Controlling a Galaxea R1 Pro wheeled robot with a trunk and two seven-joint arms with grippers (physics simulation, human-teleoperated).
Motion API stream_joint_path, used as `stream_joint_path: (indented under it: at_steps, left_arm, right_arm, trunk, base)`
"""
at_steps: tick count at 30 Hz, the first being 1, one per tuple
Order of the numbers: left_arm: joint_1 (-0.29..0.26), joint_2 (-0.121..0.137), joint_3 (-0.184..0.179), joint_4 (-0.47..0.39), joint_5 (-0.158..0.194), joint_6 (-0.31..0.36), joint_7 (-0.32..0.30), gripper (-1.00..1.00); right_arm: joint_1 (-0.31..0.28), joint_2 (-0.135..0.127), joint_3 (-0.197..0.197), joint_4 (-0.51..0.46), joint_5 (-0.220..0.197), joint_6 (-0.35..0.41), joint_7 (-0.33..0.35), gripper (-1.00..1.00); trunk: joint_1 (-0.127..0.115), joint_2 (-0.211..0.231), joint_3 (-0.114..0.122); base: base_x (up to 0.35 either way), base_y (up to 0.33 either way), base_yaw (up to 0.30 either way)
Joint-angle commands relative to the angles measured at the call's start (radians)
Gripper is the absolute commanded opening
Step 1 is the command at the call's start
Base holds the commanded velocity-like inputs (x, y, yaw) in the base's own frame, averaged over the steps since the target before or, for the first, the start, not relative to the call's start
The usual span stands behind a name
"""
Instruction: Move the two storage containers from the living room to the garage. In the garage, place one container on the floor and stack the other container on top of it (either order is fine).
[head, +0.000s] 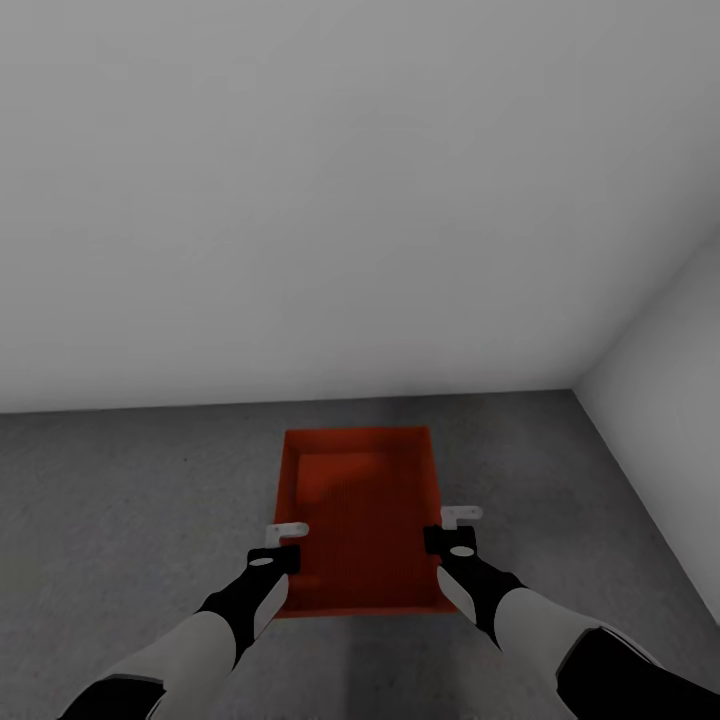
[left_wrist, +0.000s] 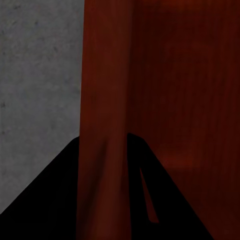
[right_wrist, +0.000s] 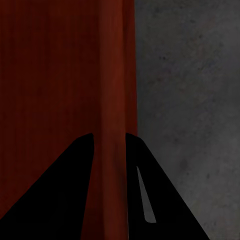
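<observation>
1. A plain orange-red rectangular thin-walled container (head: 358, 515) with no lid lay in the lower centre of the head view, over the dark grey mottled concrete floor (head: 130, 500) of the garage, near the pale grey wall (head: 300, 200) and the corner at the right of the frame. Whether it already rested on the floor or hung just above it could not be told.

2. The left end effector (head: 283, 538) was clenched on the container's left long wall; the left wrist view showed that wall (left_wrist: 105, 100) running between the two dark fingers (left_wrist: 50, 200). The right end effector (head: 455, 525) gripped the opposite wall in the same way, the thin red wall (right_wrist: 116, 75) pinched between its fingers (right_wrist: 60, 195).

3. Likely risk: if one side let go before the other, the box would probably tip or swing and land skewed, making it a poor base for stacking.

4. Uneven squeezing on such thin walls could let the rim slip out.

5. The wall and corner were close; pushing forward might jam the far edge against them.
</observation>
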Motion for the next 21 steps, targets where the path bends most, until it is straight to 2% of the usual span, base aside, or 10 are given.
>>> stream_joint_path:
  at_steps: [1, 8, 15, 21]
  left_arm:
    - [0.000, 0.001, 0.015, -0.004, -0.013, 0.007, 0.050, -1.00]
    - [0.000, 0.001, 0.015, -0.004, -0.012, 0.007, 0.050, -1.00]
    - [0.000, 0.001, 0.014, -0.003, -0.013, 0.007, 0.052, -1.00]
    - [0.000, 0.001, 0.014, -0.004, -0.013, 0.007, 0.052, -1.00]
  right_arm:
    - [-0.001, -0.013, -0.012, 0.063, -0.012, -0.008, -0.023, -1.00]
    - [-0.001, -0.014, -0.012, 0.063, -0.012, -0.008, -0.023, -1.00]
    - [-0.001, -0.014, -0.012, 0.063, -0.012, -0.008, -0.023, -1.00]
    - [-0.001, -0.014, -0.012, 0.063, -0.012, -0.007, -0.023, -1.00]
  trunk:
    - [0.000, 0.000, -0.001]
    - [0.000, 0.000, -0.001]
    - [0.000, 0.000, -0.001]
    - [0.000, 0.000, -0.001]
  base:
    - [0.000, 0.000, 0.000]
    - [0.003, 0.000, 0.000]
    - [0.216, 0.000, 0.000]
    - [0.043, 0.000, 0.000]
